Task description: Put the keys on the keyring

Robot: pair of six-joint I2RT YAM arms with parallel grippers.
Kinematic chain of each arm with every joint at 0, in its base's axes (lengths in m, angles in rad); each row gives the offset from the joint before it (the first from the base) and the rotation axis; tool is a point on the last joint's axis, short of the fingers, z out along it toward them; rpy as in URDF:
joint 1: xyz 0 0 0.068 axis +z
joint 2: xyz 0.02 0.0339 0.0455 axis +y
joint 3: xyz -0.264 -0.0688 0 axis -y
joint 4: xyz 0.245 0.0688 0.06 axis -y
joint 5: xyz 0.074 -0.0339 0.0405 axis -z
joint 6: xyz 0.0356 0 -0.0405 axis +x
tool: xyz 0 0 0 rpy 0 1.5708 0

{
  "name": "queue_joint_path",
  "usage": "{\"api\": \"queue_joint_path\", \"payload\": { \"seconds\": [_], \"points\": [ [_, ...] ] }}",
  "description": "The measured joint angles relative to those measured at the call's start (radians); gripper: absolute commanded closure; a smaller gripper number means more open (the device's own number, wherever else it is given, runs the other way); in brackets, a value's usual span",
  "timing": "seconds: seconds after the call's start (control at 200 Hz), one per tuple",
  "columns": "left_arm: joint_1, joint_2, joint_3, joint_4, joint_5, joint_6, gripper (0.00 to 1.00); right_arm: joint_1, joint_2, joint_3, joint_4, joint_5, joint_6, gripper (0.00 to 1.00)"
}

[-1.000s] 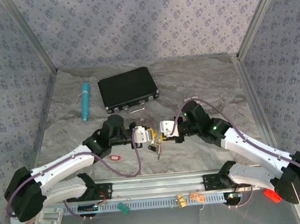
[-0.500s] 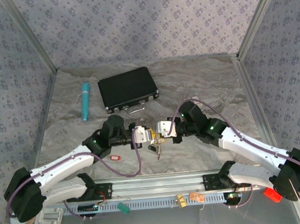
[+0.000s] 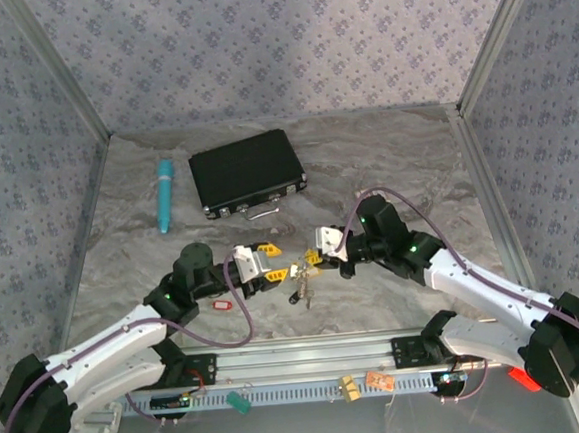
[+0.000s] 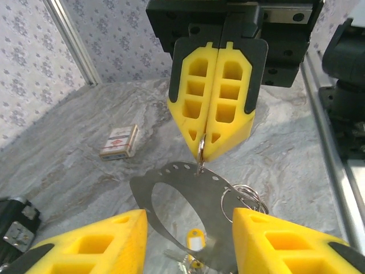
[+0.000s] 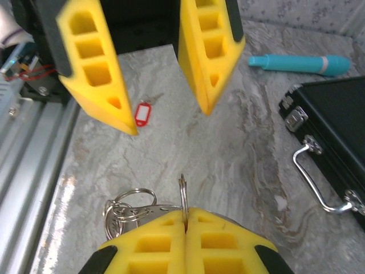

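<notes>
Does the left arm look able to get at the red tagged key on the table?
Probably yes. The left gripper is open and empty, and the red-tagged key lies uncovered on the table close beside that arm's wrist, though it would need to fold back.

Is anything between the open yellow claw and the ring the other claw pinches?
Nothing; the right wrist view shows bare air between left gripper and ring.

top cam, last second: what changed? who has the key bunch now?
The left gripper opened, let go of the key bunch and backed off to the left, toward its base. The right gripper has closed on the split ring, with the bunch hanging from it. The red-tagged key, black case and teal pen have not moved.
</notes>
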Motion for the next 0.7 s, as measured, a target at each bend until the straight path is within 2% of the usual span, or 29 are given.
{"api": "queue_joint_path", "payload": {
  "seconds": [0.275,0.705],
  "points": [
    [0.001,0.057,-0.001,0.09,0.066,-0.057,0.66,0.012,0.016,-0.002,0.071,-0.06,0.045,1.0],
    [0.001,0.062,-0.001,0.126,0.099,-0.074,0.77,0.048,0.058,-0.002,0.124,-0.064,0.076,1.0]
  ]
}}
